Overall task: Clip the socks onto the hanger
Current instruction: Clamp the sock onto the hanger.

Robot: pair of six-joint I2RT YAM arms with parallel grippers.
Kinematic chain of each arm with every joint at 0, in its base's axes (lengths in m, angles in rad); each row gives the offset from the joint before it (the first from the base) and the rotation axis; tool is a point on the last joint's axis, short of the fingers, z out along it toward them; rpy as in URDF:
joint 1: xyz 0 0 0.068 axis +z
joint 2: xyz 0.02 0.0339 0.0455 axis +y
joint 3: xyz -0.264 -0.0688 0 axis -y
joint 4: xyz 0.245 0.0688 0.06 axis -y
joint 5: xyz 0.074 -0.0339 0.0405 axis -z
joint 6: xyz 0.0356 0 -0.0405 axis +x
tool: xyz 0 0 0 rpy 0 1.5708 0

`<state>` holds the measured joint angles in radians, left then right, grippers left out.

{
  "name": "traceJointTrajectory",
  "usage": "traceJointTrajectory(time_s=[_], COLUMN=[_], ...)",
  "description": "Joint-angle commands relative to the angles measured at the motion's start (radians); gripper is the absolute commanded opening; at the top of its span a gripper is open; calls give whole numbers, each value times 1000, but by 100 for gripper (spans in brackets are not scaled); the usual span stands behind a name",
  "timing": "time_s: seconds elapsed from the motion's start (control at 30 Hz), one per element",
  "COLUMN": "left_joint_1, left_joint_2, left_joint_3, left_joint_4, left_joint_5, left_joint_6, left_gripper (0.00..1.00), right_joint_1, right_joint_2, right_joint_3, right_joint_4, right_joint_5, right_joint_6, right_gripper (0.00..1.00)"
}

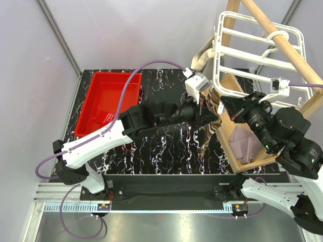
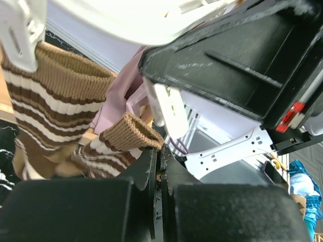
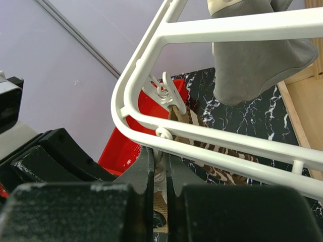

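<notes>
The white hanger [image 1: 255,48] hangs from a wooden pole at the back right. One brown-and-cream striped sock [image 2: 48,101] hangs from a clip [image 2: 20,30] at its near corner; it also shows in the right wrist view [image 3: 202,126]. My left gripper [image 2: 160,154] is shut on the cuff of a second striped sock [image 2: 132,132], held just below the hanger [image 1: 209,133]. My right gripper [image 3: 164,154] is shut on a white dangling clip [image 3: 172,143] under the hanger frame [image 3: 212,138]. The two grippers are close together, with a gap between their tips. A beige-grey sock [image 3: 252,60] hangs from the hanger.
A red plastic tub [image 1: 108,98] sits at the table's back left. A wooden frame [image 1: 252,164] stands at the right with a mauve-pink sock [image 1: 245,141] lying in it. The wooden pole [image 1: 282,43] crosses above the hanger.
</notes>
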<state>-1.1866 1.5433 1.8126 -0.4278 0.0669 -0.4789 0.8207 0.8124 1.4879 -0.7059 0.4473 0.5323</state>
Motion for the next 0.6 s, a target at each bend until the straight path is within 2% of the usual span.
traceJointTrajectory(time_s=[0.0,0.57], left_joint_1=[-5,-13], left_joint_2=[17,29], left_joint_3=[53,100], left_joint_4=[24,12], left_joint_5=[-6,-4], left_joint_6=[14,23], left_gripper=[0,0], right_joint_1=[3,3], right_joint_2=[25,45], right_joint_3=[-5,-29], right_joint_4=[5,0], right_joint_5=[-64,-16], right_joint_6=[8,-23], right_gripper=[0,0])
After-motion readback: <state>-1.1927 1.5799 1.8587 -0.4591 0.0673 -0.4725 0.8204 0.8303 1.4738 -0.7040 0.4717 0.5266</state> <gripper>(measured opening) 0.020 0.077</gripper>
